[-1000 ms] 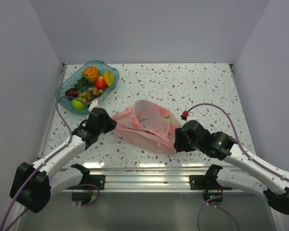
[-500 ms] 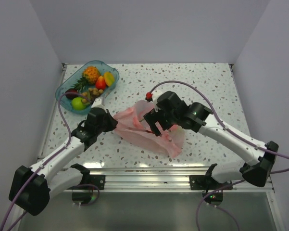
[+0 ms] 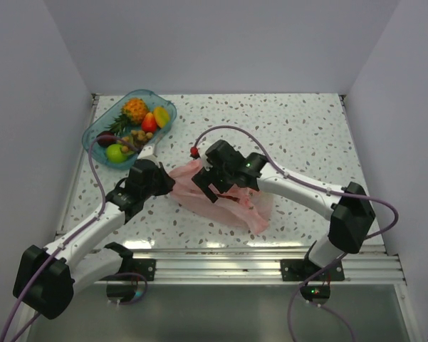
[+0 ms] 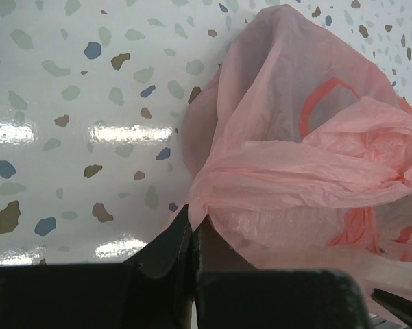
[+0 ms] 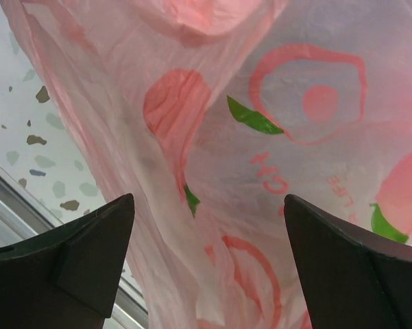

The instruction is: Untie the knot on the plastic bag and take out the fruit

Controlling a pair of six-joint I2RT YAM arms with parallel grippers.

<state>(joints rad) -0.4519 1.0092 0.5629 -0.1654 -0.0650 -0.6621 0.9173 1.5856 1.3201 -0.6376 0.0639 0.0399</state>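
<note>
Late stage, seemingly: plastic bag [image 3: 236, 205] limp, knot unseen, green apple [image 3: 115, 153] in tray [image 3: 90, 131]; left claw [image 4: 192, 225] pinching bag's edge, right claw [image 5: 207, 200] wide open above it.

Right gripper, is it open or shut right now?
Open. The right gripper has its fingers wide apart, pink plastic bag showing through the gap, unpinched.

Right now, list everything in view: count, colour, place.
plastic bag: one, pale pink with red-green print, crumpled mid-table.
tray: one, clear blue, far-left corner.
pineapple: one, yellow-orange, in tray.
green apple: one, lime, tray's near end.
other fruit: several small pieces, red, yellow, dark purple, brown, in tray.
table: one, white speckled.
left gripper: one, black, shut on the bag's left edge.
right gripper: one, black, open, over the bag.
</note>
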